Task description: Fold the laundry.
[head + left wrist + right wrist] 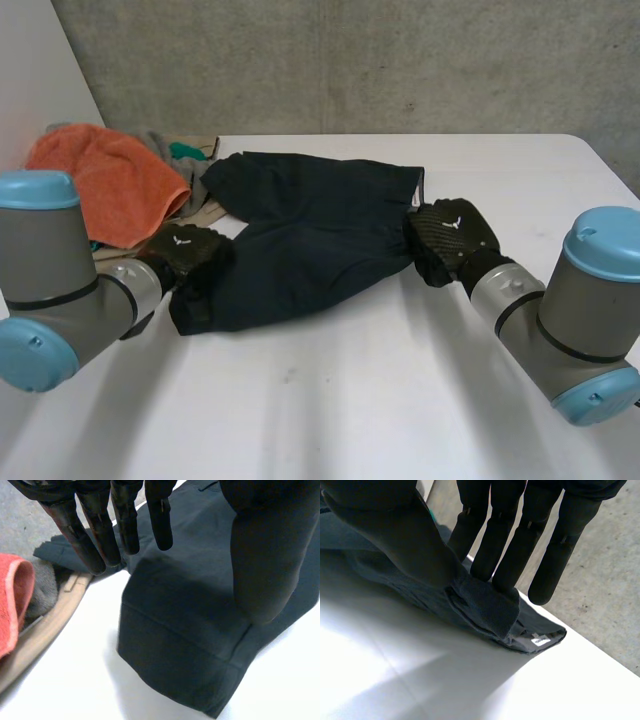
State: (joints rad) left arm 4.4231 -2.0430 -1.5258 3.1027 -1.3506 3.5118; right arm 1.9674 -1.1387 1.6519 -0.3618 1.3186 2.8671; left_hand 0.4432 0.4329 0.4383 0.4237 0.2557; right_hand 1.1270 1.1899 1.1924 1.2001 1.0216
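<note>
- The right hand (395, 535) pinches a raised fold at the waistband corner of the dark shorts (310, 240) between thumb and fingers.
- The left hand (260, 570) is open, its fingers straight above the leg hem and its thumb seemingly resting on the cloth.
- The shorts are spread out, with their right end lifted off the table (400, 400), so folding looks barely begun.
- An orange towel (110, 180) waits in a pile beside the left hand.

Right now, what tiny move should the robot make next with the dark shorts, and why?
Probably close the left hand on the leg hem of the dark shorts. Its fingers are straight above the cloth and only the thumb seems to touch it, while the right hand pinches the waistband. Then both ends would be held for folding.
</note>
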